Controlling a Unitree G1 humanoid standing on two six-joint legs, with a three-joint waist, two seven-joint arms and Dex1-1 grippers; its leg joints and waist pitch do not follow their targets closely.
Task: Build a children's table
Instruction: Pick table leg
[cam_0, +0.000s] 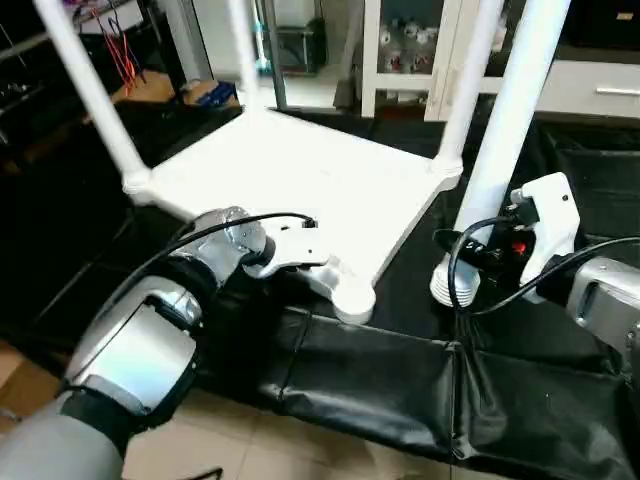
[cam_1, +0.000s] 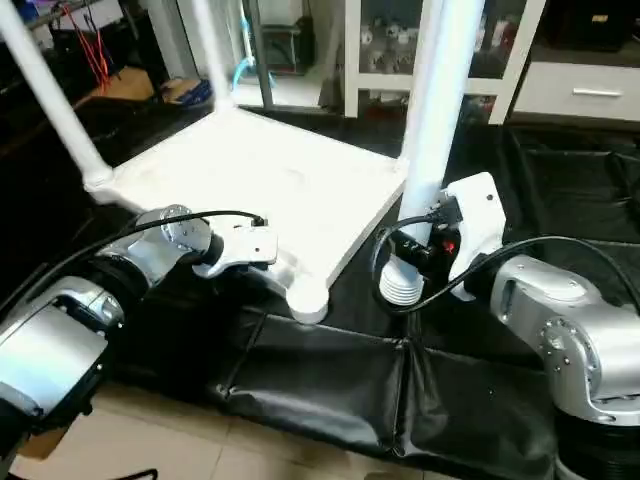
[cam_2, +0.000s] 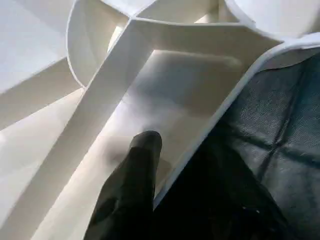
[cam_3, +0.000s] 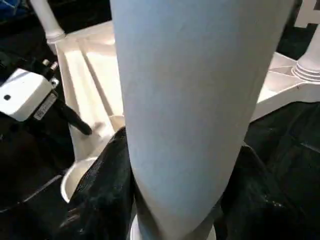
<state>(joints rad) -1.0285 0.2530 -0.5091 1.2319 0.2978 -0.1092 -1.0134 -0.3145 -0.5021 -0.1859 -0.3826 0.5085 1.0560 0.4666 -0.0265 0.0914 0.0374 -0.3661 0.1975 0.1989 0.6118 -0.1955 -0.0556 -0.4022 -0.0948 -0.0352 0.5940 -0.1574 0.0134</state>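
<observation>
Right fingers (cam_3: 107, 200) clasp a loose leg (cam_1: 432, 120); left fingers (cam_2: 132, 185) straddle the tabletop's (cam_0: 300, 170) near rim beside the empty corner socket (cam_0: 352, 297).

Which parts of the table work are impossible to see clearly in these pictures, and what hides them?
- Left gripper: in the head views its white housing covers the fingers; the left wrist view shows one finger, so a grip on the tabletop rim is unclear.
- Tops of the standing legs: cut off by the head views' upper edge.
- Free leg, upper end: cut off by the same edge.
</observation>
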